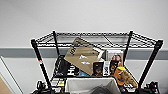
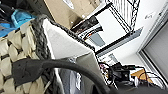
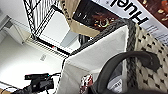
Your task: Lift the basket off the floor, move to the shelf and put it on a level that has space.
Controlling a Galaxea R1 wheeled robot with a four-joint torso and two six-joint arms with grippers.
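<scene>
Before you, the cream woven wicker basket [image 1: 92,85] sits raised below the tall black wire shelf's [image 1: 40,62] bare top level [image 1: 100,40]. You see its dark loop handles [image 2: 62,66] up close. Both grippers' jaws are nearly closed.

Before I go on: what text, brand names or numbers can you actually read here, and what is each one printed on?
"Huel": black letters on the white and dark box on the black wire shelf, behind the cream woven basket.
Dark lettering on the tilted brown cardboard box: too blurred to read.
Print on the small cartons beside it: too small to read.
</scene>
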